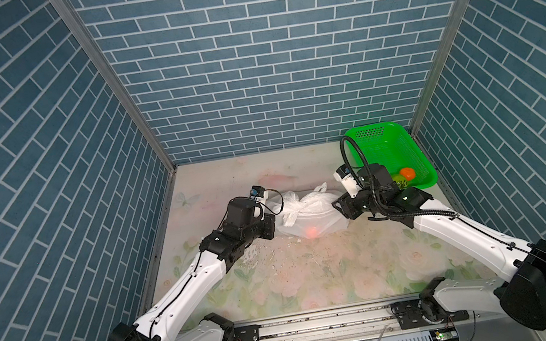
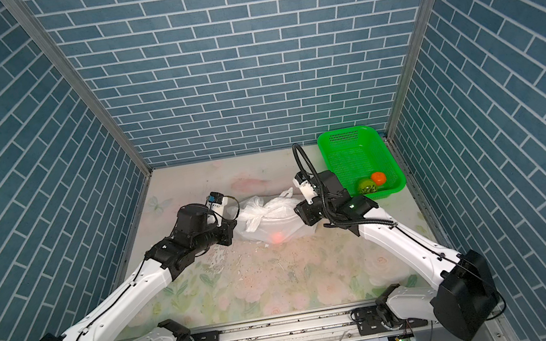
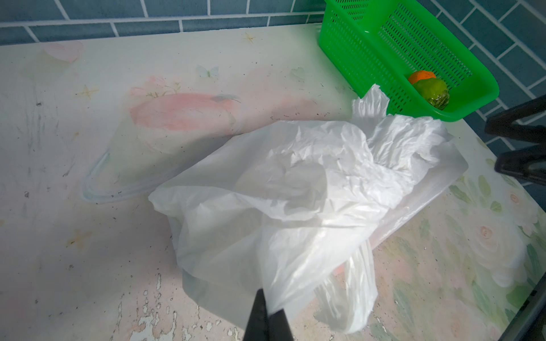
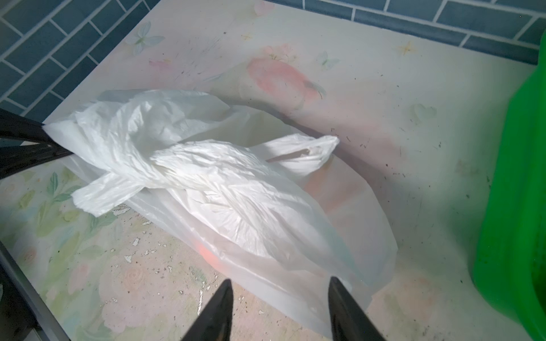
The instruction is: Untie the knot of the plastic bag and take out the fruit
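With the left gripper (image 3: 267, 314) I am pinching a fold of the plastic bag (image 1: 310, 209), jaws pressed together on the film, anchoring its left side mid-table. The right gripper (image 4: 280, 283) is hovering spread and empty at the bag's right edge, likely lining up on the loosely crossed knot (image 4: 165, 174). A red fruit (image 1: 311, 232) is showing through the near side

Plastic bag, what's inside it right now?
Through the plastic bag one reddish blob shows near its front edge, probably fruit. The cloudy, crumpled film hides its shape and whether more lies inside.
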